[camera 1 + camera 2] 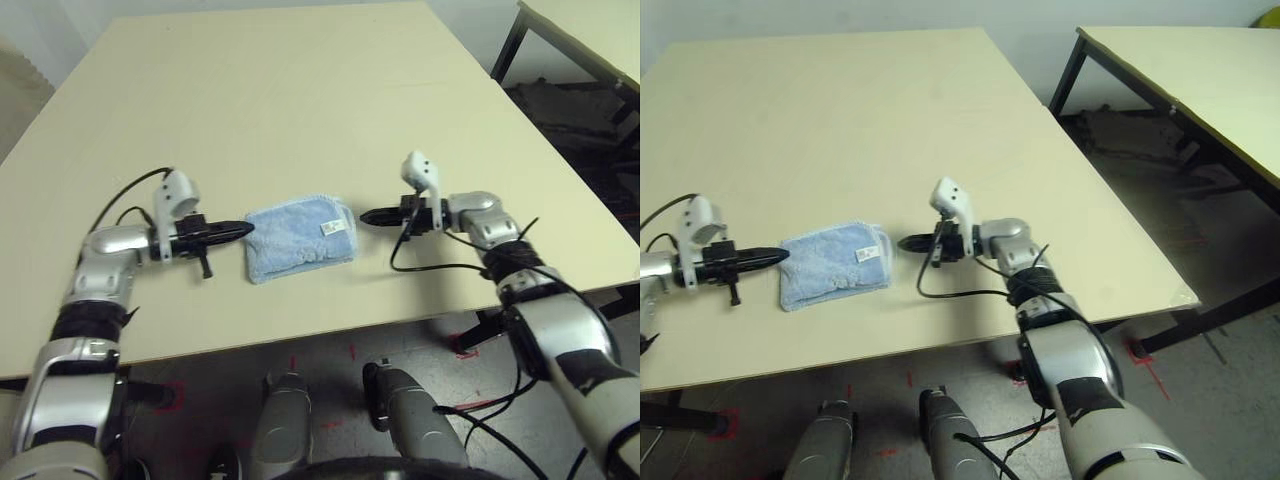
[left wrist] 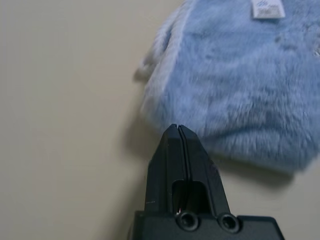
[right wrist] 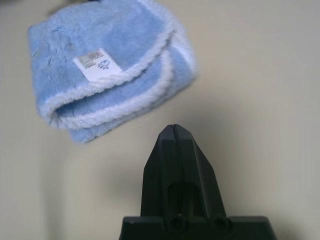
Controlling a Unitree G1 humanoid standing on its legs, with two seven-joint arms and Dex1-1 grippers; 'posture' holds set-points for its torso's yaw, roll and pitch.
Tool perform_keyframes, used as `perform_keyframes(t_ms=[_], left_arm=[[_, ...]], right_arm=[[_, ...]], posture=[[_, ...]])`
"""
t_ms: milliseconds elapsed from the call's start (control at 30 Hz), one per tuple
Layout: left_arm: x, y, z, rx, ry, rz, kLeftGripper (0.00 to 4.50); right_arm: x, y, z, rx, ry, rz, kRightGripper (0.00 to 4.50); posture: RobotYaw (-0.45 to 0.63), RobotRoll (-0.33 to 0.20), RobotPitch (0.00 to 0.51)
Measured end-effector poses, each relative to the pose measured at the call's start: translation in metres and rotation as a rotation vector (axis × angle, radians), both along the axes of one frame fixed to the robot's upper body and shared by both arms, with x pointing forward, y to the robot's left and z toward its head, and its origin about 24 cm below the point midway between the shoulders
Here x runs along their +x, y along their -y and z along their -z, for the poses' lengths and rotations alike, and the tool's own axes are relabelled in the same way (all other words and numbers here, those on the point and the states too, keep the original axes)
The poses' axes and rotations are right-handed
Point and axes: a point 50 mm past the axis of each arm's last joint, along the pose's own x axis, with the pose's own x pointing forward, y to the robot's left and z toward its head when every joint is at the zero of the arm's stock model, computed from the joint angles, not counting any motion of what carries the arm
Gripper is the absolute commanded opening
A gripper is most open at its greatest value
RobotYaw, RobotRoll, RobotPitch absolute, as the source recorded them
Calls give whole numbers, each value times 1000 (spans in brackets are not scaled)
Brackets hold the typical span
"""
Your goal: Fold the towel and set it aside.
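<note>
A pale cream bench carries the folded towel, a light blue terry cloth with white stitched edging and a white label on top, lying near the bench's front edge. The left hand points at the towel's left side, its tip at the cloth's edge, clenched and holding nothing. The right hand sits just right of the towel, apart from it, likewise clenched and empty. To the right of the bench stands a second bench on black legs, with grey floor between them bearing red tape marks.
</note>
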Motion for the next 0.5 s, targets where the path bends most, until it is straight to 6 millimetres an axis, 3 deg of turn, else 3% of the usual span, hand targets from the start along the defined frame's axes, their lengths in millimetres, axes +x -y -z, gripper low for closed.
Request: perform_keyframes(t_ms=[67,167,400,433,500], left_arm=[[-3,-5,-5,-10,21,-4,0],[-6,-10,-18,-14,100,-1,596],[-19,-2,-37,-7,218,133,2905],[-20,-2,-41,-27,220,138,3317],[-21,-2,-47,-75,220,131,3986]], right_arm=[[4,4,-9,25,-46,35,621],[8,17,-24,101,-230,125,1670],[-8,38,-24,177,-711,205,4251],[-10,40,-24,173,-751,214,4500],[-14,43,-22,157,-811,239,4500]], posture=[[67,0,149],[76,0,147],[87,0,149],[87,0,149],[87,0,149]])
